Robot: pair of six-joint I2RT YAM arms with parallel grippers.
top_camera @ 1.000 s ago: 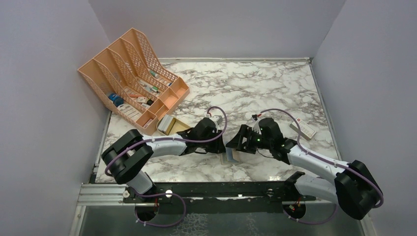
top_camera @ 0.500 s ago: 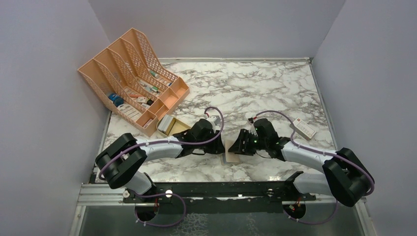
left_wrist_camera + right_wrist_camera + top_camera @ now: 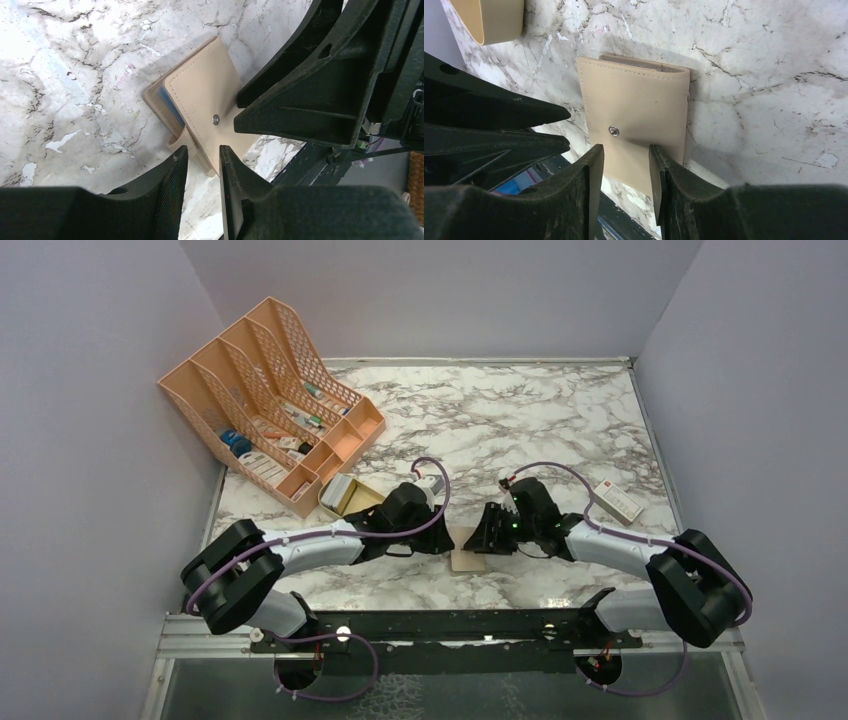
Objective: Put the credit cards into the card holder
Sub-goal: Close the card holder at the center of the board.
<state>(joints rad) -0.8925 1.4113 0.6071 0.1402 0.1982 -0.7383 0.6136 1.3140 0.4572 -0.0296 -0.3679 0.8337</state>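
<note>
The tan card holder (image 3: 467, 560) lies folded flat on the marble between my two grippers. In the left wrist view the card holder (image 3: 200, 95) shows its snap stud and a pale blue strip in the fold; I cannot tell whether that strip is a card or a pocket. No credit cards show on their own. My left gripper (image 3: 202, 157) hovers over the holder's near corner, jaws slightly apart, gripping nothing. My right gripper (image 3: 624, 157) hangs over the near edge of the card holder (image 3: 634, 107), also narrowly open and holding nothing. From above, the left gripper (image 3: 440, 540) and right gripper (image 3: 482, 538) nearly face each other.
An orange mesh file rack (image 3: 270, 400) with small items stands at the back left. A beige dish (image 3: 362, 502) holding something pale sits just behind the left arm. A white box with a red mark (image 3: 615, 502) lies to the right. The table's front rail (image 3: 450, 625) is close in front of the holder.
The card holder, propped partly open a second ago, now lies folded flat. The right gripper's jaws have narrowed, and that gripper has shifted lower.
</note>
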